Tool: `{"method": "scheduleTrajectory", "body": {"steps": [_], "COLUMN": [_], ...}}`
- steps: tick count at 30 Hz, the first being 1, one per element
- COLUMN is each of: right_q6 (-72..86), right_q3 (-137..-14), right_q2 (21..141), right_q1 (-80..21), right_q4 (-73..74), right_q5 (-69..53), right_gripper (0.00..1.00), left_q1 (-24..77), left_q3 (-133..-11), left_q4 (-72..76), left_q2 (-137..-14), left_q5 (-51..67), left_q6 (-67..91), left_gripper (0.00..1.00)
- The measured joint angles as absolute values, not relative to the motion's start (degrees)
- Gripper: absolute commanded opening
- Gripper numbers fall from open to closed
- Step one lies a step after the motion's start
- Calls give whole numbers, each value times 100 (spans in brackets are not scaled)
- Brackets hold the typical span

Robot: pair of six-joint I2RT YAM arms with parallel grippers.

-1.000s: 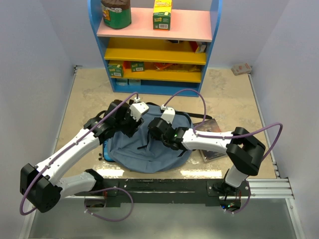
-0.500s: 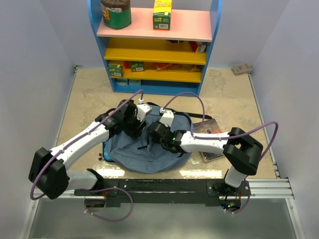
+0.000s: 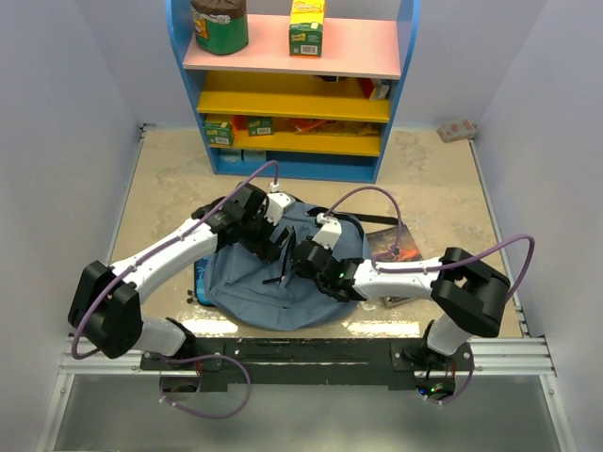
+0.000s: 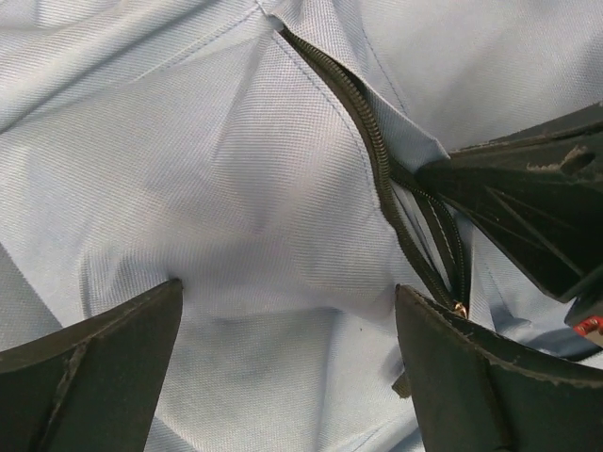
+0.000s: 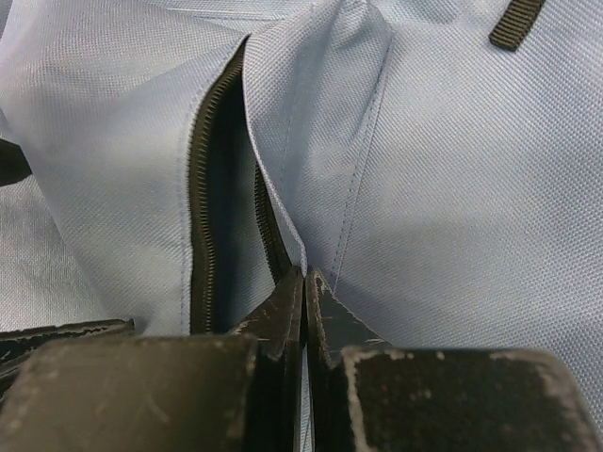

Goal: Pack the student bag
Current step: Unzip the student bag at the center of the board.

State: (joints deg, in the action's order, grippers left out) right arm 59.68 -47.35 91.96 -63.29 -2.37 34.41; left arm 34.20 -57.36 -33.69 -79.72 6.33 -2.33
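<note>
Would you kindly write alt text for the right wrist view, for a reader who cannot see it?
The right gripper, its jaws closed, pinches a fold of the grey-blue bag beside its open dark zipper. A black strap end shows at the top right.

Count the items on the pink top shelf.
2: a dark green jar at the left end of the pink top shelf, a yellow-green box near its middle. Anything farther back may be hidden.
</note>
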Motion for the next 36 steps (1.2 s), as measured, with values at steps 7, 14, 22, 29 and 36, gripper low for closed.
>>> {"method": "scheduleTrajectory", "body": {"steps": [7, 14, 22, 29, 36], "right_q6": [6047, 6049, 6132, 6215, 6213], "right_q3": [-4456, -4215, -3964, -3607, -3446], "right_q2": [9078, 8954, 8952, 8860, 8761], "right_q1": [-6335, -6337, -6337, -6337, -6337], "right_q4": [-596, -873, -1232, -1723, -1938], "right_q5": [3459, 3459, 3459, 3454, 3444], "right_gripper": [0, 0, 0, 0, 0], "left_q1": [3459, 3463, 3481, 3872, 4552], "left_q3": [-5734, -5780, -6230, -6200, -6200], "left_q4": [-3293, -3253, -3350, -3111, -2849], "left_q2": [-8173, -8433, -8337, -8239, -8372], "left_q5": [729, 950, 1236, 696, -434], "left_q6": [-213, -193, -108, -106, -117], "left_gripper": [75, 89, 100, 100, 100]}}
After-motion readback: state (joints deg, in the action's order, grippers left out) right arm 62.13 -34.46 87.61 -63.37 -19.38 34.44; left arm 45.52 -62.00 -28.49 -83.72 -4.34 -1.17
